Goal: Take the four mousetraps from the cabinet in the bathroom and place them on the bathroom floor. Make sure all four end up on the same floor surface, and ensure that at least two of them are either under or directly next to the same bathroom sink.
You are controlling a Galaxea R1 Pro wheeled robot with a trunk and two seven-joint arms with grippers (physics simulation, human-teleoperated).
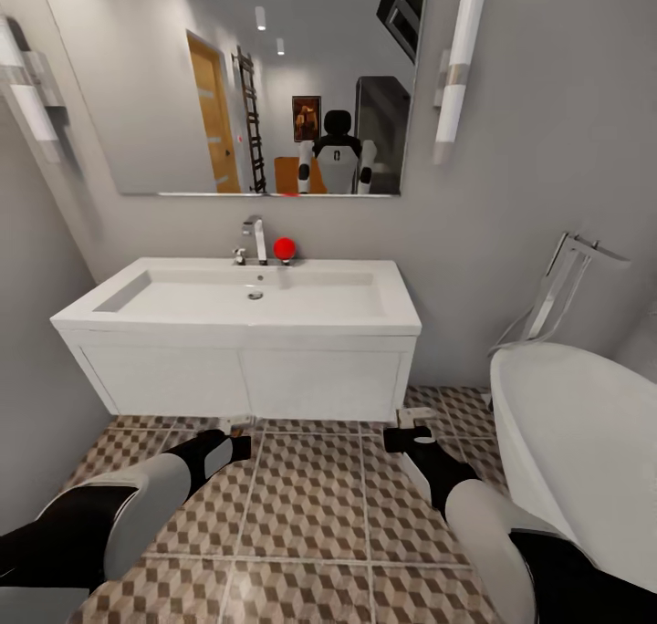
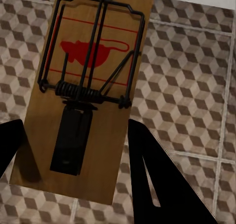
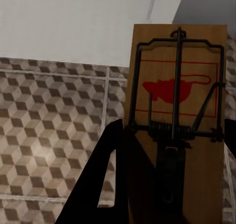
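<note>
Two hands, left hand (image 2: 73, 150) and right hand (image 3: 172, 155), each clamp a mousetrap (image 2: 83, 91) (image 3: 179, 116) above the bathroom floor (image 1: 310, 505).

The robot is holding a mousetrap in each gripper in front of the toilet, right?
Not the toilet: the head view shows a white sink ahead. Each gripper does hold a mousetrap, left gripper with the left mousetrap, right gripper with the right mousetrap.

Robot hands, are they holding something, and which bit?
Each holds a mousetrap by its plain end: left gripper one mousetrap, right gripper another.
</note>
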